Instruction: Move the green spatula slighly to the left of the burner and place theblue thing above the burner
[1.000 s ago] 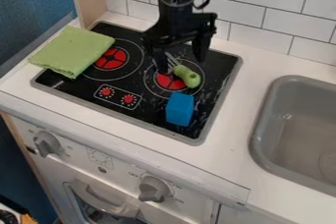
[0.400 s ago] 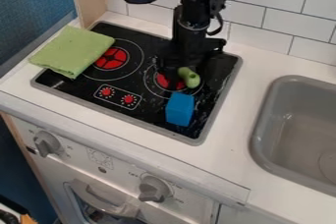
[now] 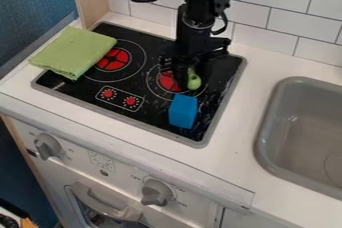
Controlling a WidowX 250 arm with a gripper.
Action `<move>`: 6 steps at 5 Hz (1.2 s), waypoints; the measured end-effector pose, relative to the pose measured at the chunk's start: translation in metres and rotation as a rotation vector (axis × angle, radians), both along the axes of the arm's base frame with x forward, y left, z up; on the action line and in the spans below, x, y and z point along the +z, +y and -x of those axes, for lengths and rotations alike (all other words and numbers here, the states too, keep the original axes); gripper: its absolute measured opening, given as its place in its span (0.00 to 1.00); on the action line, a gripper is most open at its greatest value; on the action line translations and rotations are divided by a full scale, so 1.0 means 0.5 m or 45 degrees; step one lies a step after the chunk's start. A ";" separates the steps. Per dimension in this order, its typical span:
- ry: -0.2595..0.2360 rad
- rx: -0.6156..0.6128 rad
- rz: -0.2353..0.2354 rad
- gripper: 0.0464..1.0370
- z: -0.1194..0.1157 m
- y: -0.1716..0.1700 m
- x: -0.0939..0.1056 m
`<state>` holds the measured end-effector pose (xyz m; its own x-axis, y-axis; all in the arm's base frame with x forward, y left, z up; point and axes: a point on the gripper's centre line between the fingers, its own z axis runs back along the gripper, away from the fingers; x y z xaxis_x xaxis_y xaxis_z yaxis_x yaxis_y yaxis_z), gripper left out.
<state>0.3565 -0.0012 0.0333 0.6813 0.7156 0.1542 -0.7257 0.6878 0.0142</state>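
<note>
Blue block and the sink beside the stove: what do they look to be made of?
The blue block has flat, evenly coloured faces and a soft, matte look; foam or painted wood are both possible. The sink basin looks like smooth grey plastic with a slight sheen, judging by its rounded moulded rim, though coated metal can't be excluded.

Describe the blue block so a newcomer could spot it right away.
Find the black stovetop, then its red-centred burner closer to the sink. The blue block sits at that burner's front side. It's boxy and blue, unlike the rounded green handle behind it and the flat green cloth.
</note>
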 end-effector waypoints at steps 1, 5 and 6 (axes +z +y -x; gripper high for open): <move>0.004 -0.107 -0.047 0.38 -0.011 0.009 0.015; -0.041 -0.506 -0.100 0.38 0.203 -0.044 0.140; 0.024 -0.661 -0.104 0.38 0.281 -0.087 0.131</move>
